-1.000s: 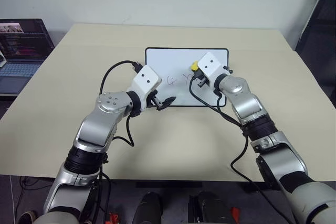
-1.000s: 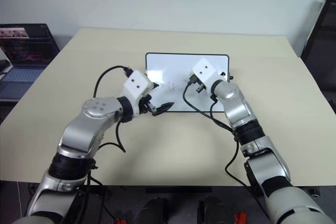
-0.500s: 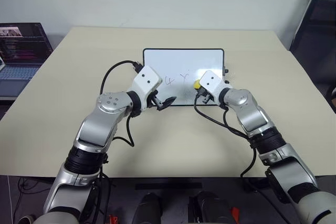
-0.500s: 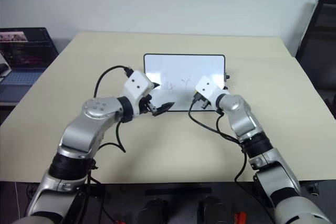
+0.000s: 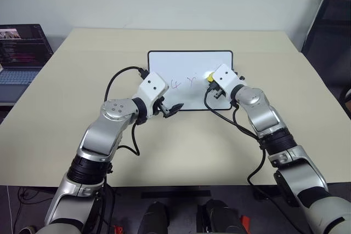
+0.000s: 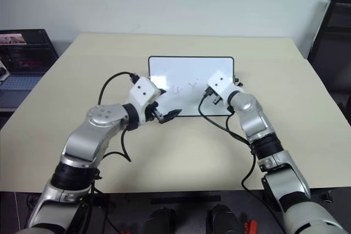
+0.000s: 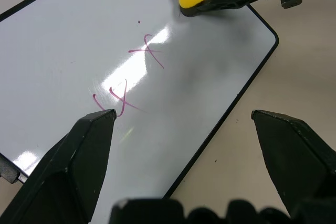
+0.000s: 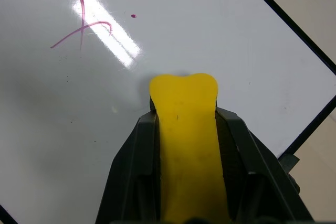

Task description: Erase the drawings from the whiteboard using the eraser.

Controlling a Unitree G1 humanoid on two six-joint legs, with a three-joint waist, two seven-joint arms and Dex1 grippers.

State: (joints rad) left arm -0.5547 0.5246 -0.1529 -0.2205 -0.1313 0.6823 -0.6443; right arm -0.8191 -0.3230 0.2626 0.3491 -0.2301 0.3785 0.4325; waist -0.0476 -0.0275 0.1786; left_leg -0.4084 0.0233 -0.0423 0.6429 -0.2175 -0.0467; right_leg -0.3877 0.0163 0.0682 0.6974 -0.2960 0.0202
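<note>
While its two black fingers are pressed against the long sides of the eraser (image 8: pixel 188 145), the right gripper (image 5: pixel 210 84) pinches that yellow block so that its rounded front end sticks out past the fingertips. In the right wrist view the block's tip lies over the white surface of the whiteboard (image 5: pixel 186 64), with a faint shadow just ahead of it; whether the dark underside actually touches the board cannot be told. The eraser sits toward the board's right half, near the drawings (image 7: pixel 128 80) but apart from them: thin purplish marker strokes, one like a "4" and one like a crossed "x", lie between the two grippers, with a small dot beside the nearer stroke. The left gripper (image 5: pixel 171 108) hovers over the board's near left part with its fingers (image 7: pixel 79 156) spread wide and nothing between them; in the left wrist view the strokes lie just ahead of one fingertip. The whiteboard, black-framed with rounded corners, lies flat on a pale beige table (image 5: pixel 66 80). Off the table's left edge stands an open laptop (image 5: pixel 22 53) with a lit screen, and a dark frame (image 5: pixel 329 20) stands at the right.
</note>
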